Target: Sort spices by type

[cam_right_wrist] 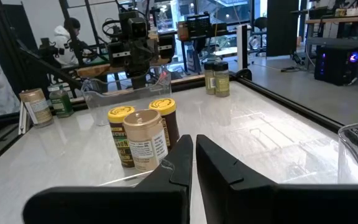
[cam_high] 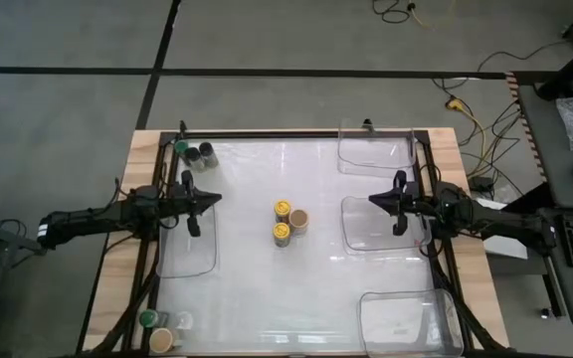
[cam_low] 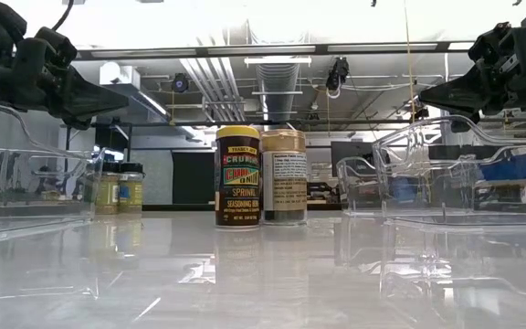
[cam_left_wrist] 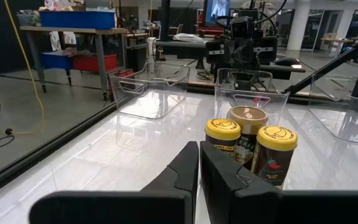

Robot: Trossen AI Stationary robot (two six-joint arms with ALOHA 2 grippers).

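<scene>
Four clear plastic rectangular bins sit on the white glossy tabletop (cam_high: 267, 288): one on the left side (cam_high: 189, 254) under the left arm, three down the right side, far (cam_high: 374, 149), middle (cam_high: 378, 224) and near (cam_high: 408, 323). All four look empty; no jar is in any bin.

Eight small round spice jars show in the high view. Centre cluster of three, touching: two yellow-lidded jars (cam_high: 283, 210) (cam_high: 282, 233) and one tan-lidded jar (cam_high: 298, 219). Far left corner: a green-lidded jar (cam_high: 181, 148) and two dark-lidded jars (cam_high: 194, 153) (cam_high: 208, 152), side by side. Near left corner: a green-lidded jar (cam_high: 148, 319) and a tan-lidded jar (cam_high: 161, 340), beside each other. Count by lid: two yellow, two tan, two green, two dark.

Labels, low view: the yellow-lidded jar in front reads "TRADER JOE'S" at the top and "SEASONING" lower down; the rest is too small. The tan-lidded jar has a white label with print too small to read.

Left gripper (cam_high: 204, 199) hovers over the left bin's far end, fingers pressed together, holding nothing. Right gripper (cam_high: 380, 201) hovers over the middle right bin, fingers together, holding nothing. Both point at the centre cluster, well apart from it.
</scene>
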